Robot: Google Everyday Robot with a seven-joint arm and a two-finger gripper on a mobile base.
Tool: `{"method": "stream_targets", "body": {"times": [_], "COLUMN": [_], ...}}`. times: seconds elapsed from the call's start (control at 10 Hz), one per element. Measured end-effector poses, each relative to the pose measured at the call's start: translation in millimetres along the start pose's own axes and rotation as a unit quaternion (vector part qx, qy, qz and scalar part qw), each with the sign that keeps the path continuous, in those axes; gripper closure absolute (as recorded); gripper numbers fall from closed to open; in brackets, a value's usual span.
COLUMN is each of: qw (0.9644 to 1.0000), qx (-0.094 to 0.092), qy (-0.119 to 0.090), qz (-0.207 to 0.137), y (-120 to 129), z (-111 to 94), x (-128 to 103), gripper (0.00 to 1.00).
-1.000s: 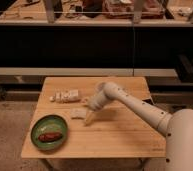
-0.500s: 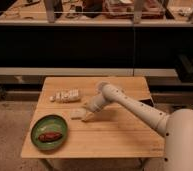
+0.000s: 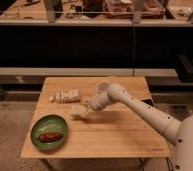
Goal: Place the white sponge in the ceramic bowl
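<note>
**Gripper at sponge, bowl not yet reached**

Gripper sits low over the wooden table, with the white sponge right at its tip. It is clamped on the sponge. The sponge looks light and soft and likely squashes, so pinch it gently across the short sides, mid-block. The green ceramic bowl is near, nearer the table's front edge than the gripper, and holds one reddish-brown item I can't identify. A white lumpy bottle lies just beyond the gripper.
</note>
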Motion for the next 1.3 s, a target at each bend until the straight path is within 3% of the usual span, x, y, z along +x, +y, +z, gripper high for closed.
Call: {"method": "stream_targets", "body": {"times": [0.1,0.2,0.4,0.8,1.1,1.3], "qw": [0.9998,0.9994,0.9975,0.9851,0.9773,0.9734], "qx": [0.008,0.003,-0.025,-0.112,-0.155,-0.175], "qy": [-0.009,-0.016,-0.019,-0.028,-0.049,-0.052], "qz": [-0.014,-0.032,-0.063,-0.128,-0.136,-0.138], "y": [2.4,8.4,19.9,33.6,42.3,50.0], "z": [-18.0,-25.8,-19.6,37.9,75.9,94.3], "x": [-17.6,-35.4,-62.4,-124.3,-148.3,-150.0], "gripper": [1.00,1.00,1.00,1.00,1.00,1.00]}}
